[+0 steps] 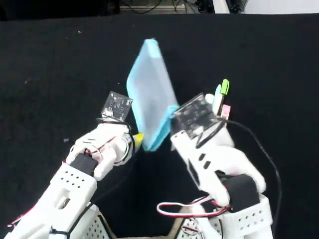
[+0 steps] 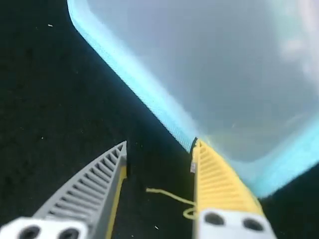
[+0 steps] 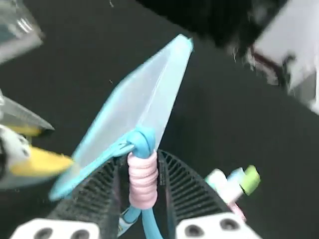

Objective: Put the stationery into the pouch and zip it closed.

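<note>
Right wrist view: my right jaws pinch the pink coil (image 3: 143,180) on the pouch (image 3: 144,99). Left wrist view: left jaws gape beside its edge.

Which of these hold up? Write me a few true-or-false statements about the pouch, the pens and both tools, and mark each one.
1. The right tool is closed around the pink coiled strap at a corner of the pouch. True.
2. The left tool is clamped shut on the pouch. False: its jaws stand open, with the yellow finger at the pouch's edge.
3. The pens are already inside the pouch. False: they lie on the table, beside the right arm.
4. The pouch is tilted up rather than lying flat. True.
</note>
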Tool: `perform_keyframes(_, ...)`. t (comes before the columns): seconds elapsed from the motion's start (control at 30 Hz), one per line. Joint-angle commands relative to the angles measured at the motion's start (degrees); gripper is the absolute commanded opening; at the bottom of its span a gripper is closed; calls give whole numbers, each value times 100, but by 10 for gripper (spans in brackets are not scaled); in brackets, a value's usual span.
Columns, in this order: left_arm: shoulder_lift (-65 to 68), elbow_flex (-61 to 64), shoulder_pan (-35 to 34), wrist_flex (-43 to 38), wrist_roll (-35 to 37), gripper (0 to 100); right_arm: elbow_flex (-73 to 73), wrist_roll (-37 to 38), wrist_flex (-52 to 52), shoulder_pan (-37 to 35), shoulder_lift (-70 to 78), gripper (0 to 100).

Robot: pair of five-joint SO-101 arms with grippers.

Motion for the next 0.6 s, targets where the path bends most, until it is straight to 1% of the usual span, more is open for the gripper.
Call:
perform_keyframes(0.0, 18, 259, 163, -721, 62, 212, 374, 0, -659, -888, -127, 11)
perform_keyframes(0.07, 18, 409, 136, -976, 149, 213, 752, 26, -905, -1178, -145, 11)
perform_keyframes(0.2, 18, 479, -163, -1099, 571, 217, 1253, 9, -1275, -1204, -145, 11)
perform_keyframes(0.4, 18, 435, -831, -1073, 571, 213, 1631, -18, -1451, -1222, -145, 11)
perform_keyframes(0.47, 18, 356, -980, -976, 571, 213, 1763, -18, -1459, -1248, -145, 11)
perform_keyframes(0.57, 18, 84, -989, -510, 571, 215, 2009, -18, -1758, -1468, -145, 11)
